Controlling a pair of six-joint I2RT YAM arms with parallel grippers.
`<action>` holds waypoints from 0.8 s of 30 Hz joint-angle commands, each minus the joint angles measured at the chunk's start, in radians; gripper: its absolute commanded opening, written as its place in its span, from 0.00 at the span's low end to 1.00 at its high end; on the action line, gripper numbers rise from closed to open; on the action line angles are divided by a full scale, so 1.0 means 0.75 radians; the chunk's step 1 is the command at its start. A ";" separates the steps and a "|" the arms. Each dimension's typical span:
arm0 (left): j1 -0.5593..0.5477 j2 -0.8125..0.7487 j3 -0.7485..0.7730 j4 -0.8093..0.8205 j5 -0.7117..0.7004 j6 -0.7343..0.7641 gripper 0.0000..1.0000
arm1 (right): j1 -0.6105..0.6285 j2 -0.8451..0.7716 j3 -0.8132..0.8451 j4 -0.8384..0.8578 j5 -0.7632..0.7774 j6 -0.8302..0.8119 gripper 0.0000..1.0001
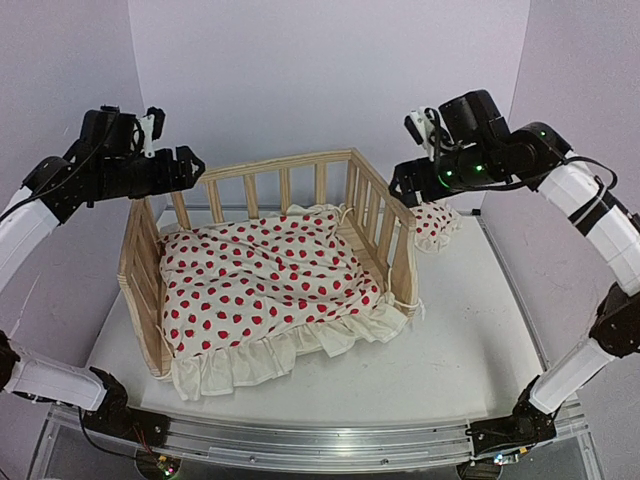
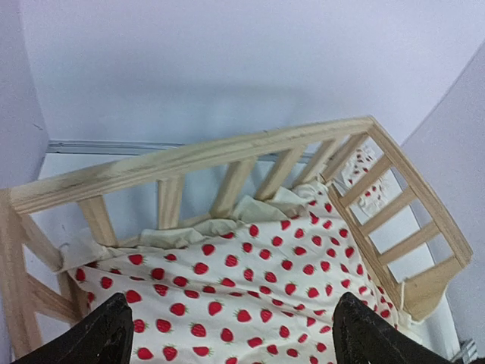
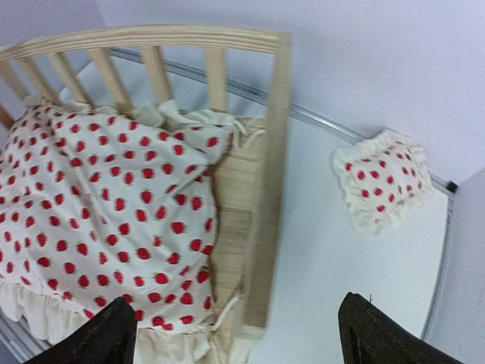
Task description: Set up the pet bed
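**Both hands released, poised over the two ends of the pet bed**

I see the pet bed (image 1: 275, 165) standing on its feet on the white surface (image 1: 470, 340), left of centre, with slatted rails at the left, back and right and its open side facing the arm bases. The red-dotted cushion (image 1: 265, 275) lies inside the frame, and its ruffle spills over the open near edge. The left hand (image 1: 188, 166) hovers by the rear left corner. In the left wrist view its fingers (image 2: 102, 337) are spread wide above the cushion and grasp nothing. The right hand (image 1: 405, 182) hovers above the right rail. Its fingers (image 3: 379, 334) are also spread wide and grasp nothing. A small matching pillow (image 1: 435, 225) lies on the surface outside the right rail, apart from the frame.
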 commanded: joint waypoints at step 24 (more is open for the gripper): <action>0.067 -0.110 -0.004 -0.004 0.024 -0.038 0.91 | -0.047 0.502 0.194 0.170 0.429 0.180 0.00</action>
